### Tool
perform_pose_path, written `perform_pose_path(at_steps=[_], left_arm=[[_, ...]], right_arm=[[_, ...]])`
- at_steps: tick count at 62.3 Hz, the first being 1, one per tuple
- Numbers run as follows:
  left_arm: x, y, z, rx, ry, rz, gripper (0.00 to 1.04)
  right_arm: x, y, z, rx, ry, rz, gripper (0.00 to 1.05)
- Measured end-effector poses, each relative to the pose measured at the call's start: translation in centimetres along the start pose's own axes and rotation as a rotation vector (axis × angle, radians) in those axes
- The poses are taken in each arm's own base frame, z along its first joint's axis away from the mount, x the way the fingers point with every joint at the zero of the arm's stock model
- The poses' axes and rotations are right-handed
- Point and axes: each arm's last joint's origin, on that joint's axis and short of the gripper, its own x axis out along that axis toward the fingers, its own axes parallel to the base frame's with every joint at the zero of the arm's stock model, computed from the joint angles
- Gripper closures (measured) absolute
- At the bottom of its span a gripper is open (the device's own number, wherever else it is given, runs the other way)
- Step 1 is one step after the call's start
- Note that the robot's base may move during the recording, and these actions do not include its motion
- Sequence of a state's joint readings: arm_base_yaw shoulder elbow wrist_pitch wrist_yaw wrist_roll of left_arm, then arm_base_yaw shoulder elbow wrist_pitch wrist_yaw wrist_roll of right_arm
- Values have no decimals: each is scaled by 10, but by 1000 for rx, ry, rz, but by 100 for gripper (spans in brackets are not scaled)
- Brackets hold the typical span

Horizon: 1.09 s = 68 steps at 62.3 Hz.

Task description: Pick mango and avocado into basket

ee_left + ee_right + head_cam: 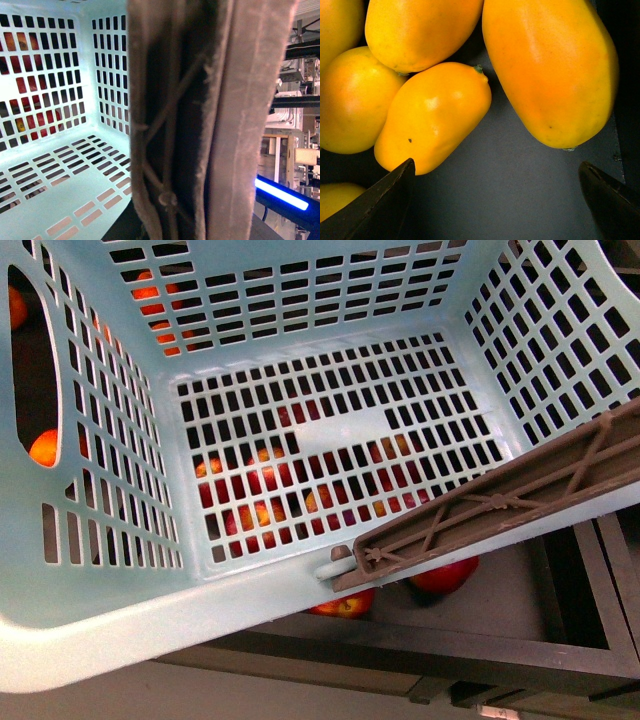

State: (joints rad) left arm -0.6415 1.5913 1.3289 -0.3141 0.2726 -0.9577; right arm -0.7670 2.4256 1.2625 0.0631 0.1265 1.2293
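Observation:
The light turquoise basket (100, 610) fills the front view, held up and tilted, and nothing lies inside it. Its brown handle (520, 490) crosses the lower right. In the left wrist view that handle (200, 125) runs straight through the picture with the basket's slotted wall (45, 75) beside it; my left gripper is shut on it, its fingers hidden. My right gripper (497, 200) is open just above a dark shelf floor, its black fingertips (385, 200) wide apart. Several orange-yellow mangoes lie right ahead of it: one mango (432, 117) touches the left tip, a larger mango (550, 70) sits beside it. No avocado shows.
Red apples (260, 490) show through the basket's slotted floor, and two more (440, 575) lie below its rim on a dark shelf. Small orange fruits (45, 448) show through the left wall. A dark shelf edge (500, 640) runs along the bottom right.

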Motion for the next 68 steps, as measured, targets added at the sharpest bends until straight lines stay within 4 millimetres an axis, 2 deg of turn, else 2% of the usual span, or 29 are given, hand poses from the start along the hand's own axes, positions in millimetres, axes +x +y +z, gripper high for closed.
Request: perform_pose_path(at_steps=[11, 21, 68], left_arm=[[0, 0, 0, 0, 0, 0, 89], [0, 0, 0, 0, 0, 0, 89], [0, 0, 0, 0, 0, 0, 89]], right_arm=[[-13, -12, -3, -74, -3, 49, 9], [-23, -12, -2, -98, -8, 79, 9], [-23, -13, -3, -112, -8, 78, 9]])
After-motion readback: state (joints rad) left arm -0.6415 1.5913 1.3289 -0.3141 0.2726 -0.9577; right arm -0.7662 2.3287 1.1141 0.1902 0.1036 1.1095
